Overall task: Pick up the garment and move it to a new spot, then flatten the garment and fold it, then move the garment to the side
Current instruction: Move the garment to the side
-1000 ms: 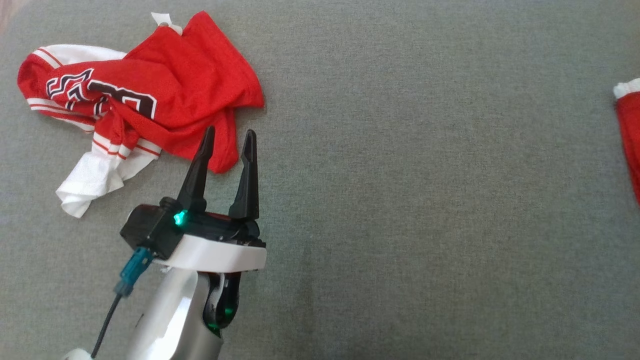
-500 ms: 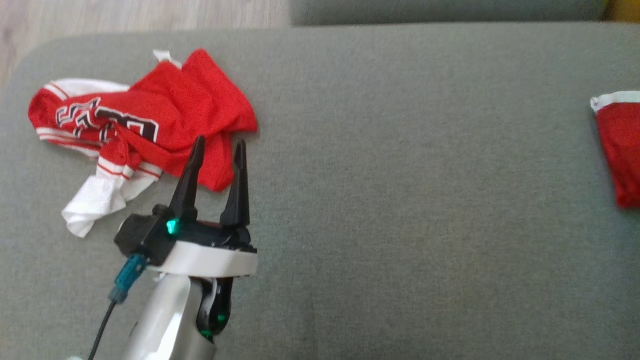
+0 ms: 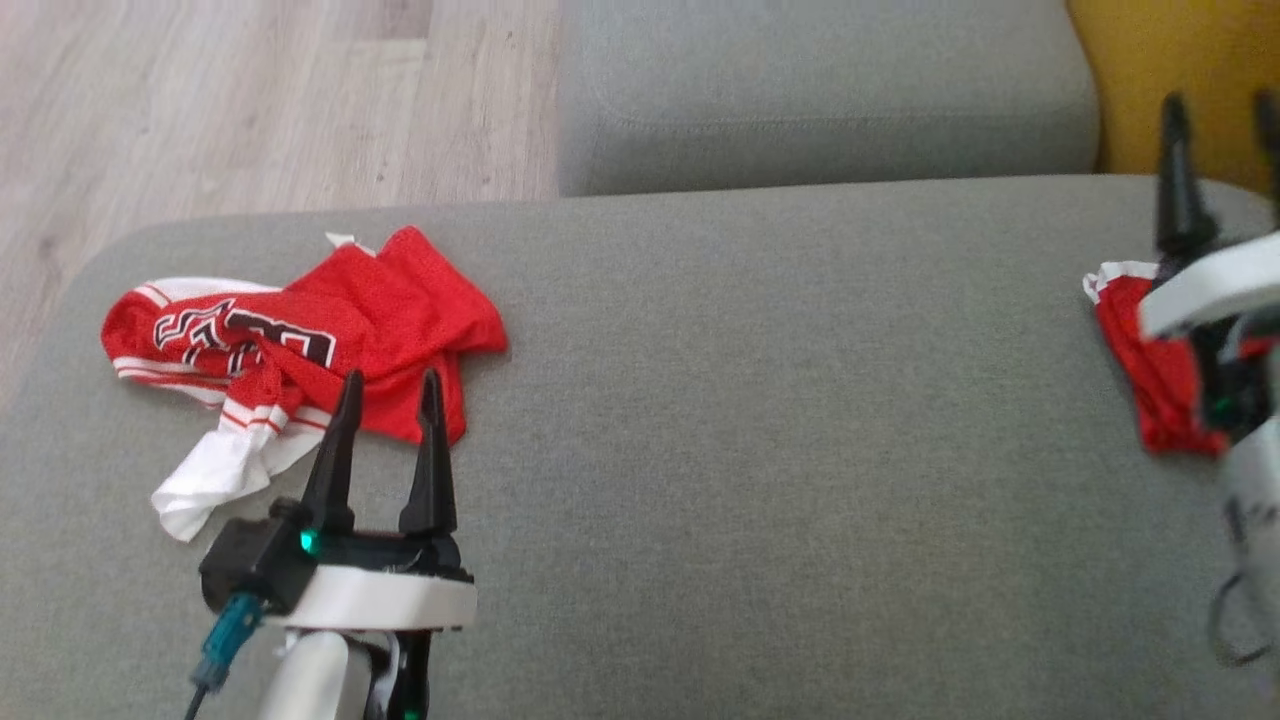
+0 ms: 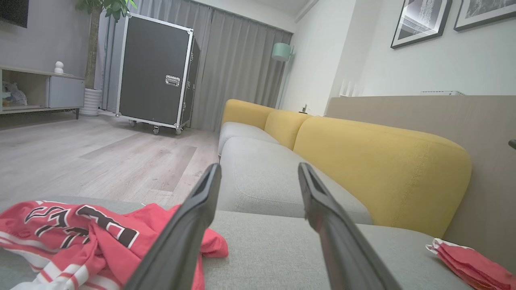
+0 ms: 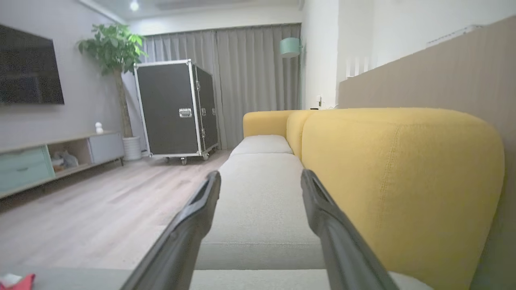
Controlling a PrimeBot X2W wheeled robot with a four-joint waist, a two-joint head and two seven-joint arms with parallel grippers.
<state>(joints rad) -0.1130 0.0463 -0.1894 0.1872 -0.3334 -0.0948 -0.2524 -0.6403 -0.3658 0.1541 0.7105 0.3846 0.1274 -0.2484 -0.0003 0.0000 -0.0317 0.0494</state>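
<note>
A crumpled red garment (image 3: 390, 300) with white stripes and black letters is seen lying in a heap on the left part of the grey sofa seat (image 3: 750, 420), close to its rounded left end; a white part is spread out toward the near side; nothing is holding it. A folded red garment (image 3: 1150, 400) with a white edge is seen far off at the right end of the same seat, near the yellow back cushion (image 4: 383, 161); part of it is hidden behind the right arm's wrist in the head view. The left gripper (image 3: 391, 375) is held with its two dark fingers pointing at the crumpled red garment; the fingers are spread apart and nothing is between them; the tips are seen over the near edge of the red cloth, but whether the cloth is touched cannot be told. The right gripper (image 3: 1222, 100) is seen blurred at the right edge, with its wrist over the folded red garment; its fingers are spread apart too, and in the right wrist view nothing is held between them. A small bit of red cloth (image 5: 18, 282) is seen in the bottom left corner of the right wrist view; which garment it belongs to cannot be told. Beyond the seat a pale wood floor (image 3: 250, 100) is seen; farther off a big black case on wheels (image 4: 155, 72), grey curtains (image 4: 242, 68) and a green plant (image 5: 113, 48) are seen.
</note>
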